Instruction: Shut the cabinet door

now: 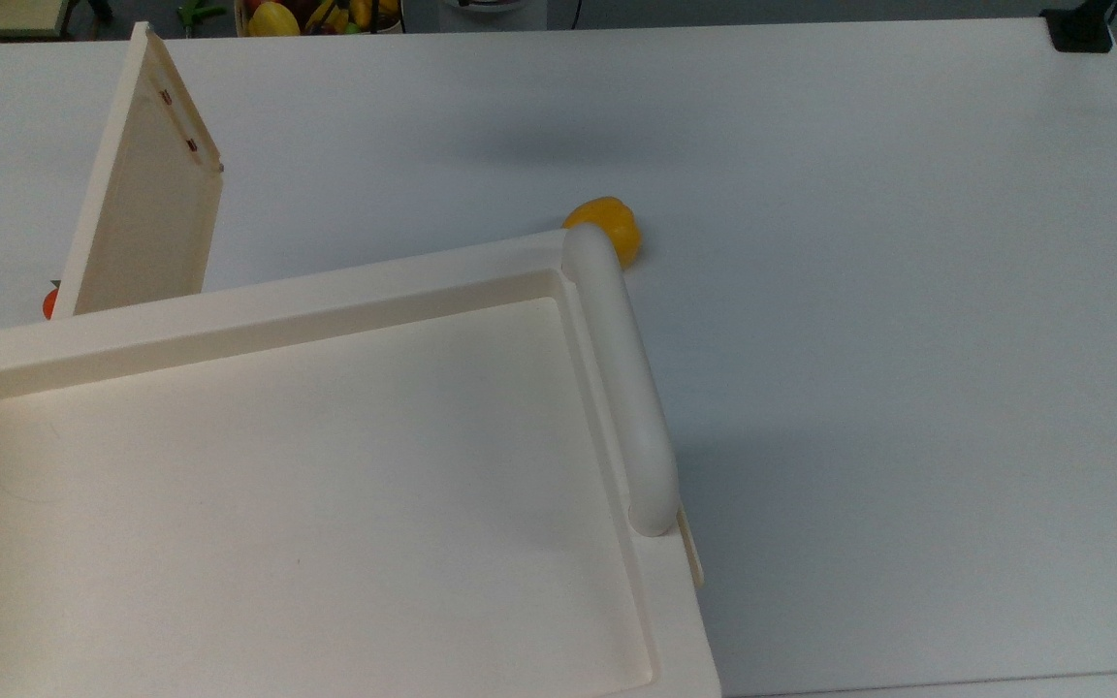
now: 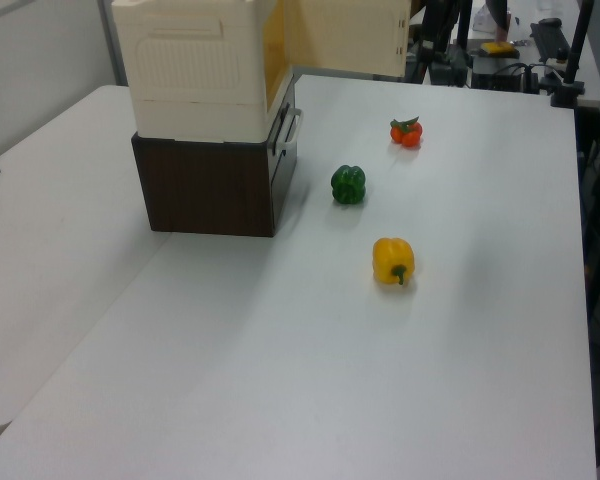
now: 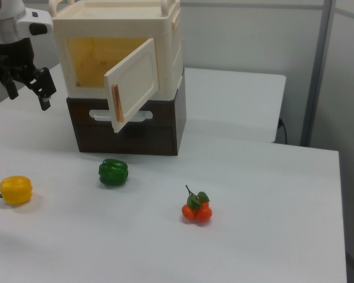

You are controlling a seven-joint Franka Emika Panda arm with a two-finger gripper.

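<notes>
Cream plastic cabinet (image 3: 121,56) w/ recessed tray-like top, sitting on a dark brown wooden base box (image 3: 130,127) on the white matte table (image 3: 236,236). Flat cream rectangular cabinet door (image 3: 134,82) swung open, hinged on the right view's right edge of the opening, free edge sticking out toward the camera; thin copper-coloured vertical handle strip (image 3: 117,104) near that free edge. Yellowish interior visible behind it. Black two-finger gripper (image 3: 28,88) at the right view's left, hanging beside the cabinet's upper left corner, apart from door and cabinet, fingers spread and gripping nothing.

Top view: looks down on the tray top (image 1: 306,485), smooth w/ raised rim; thick rounded white bar (image 1: 622,378) along its right side in the top view. Door (image 1: 146,184) seen from inner face, recessed panel w/ raised rim, two small dark metal spots (image 1: 178,121) near one edge. Glossy yellow bell pepper (image 1: 609,228) peeking out behind the bar's far end; sliver of orange (image 1: 49,303) by the door's lower corner.

Left view: cabinet's ribbed side wall (image 2: 190,70), base box w/ a pale handle (image 2: 288,128) on its front, door (image 2: 345,38) standing out toward the left view's right. Green bell pepper (image 2: 348,185), yellow pepper (image 2: 393,261) and small cluster of orange-red tomatoes w/ green stem (image 2: 406,131) spread on the table, well apart from each other.

Right view: same three items in front of the cabinet, green pepper (image 3: 113,172) closest to the base box.
</notes>
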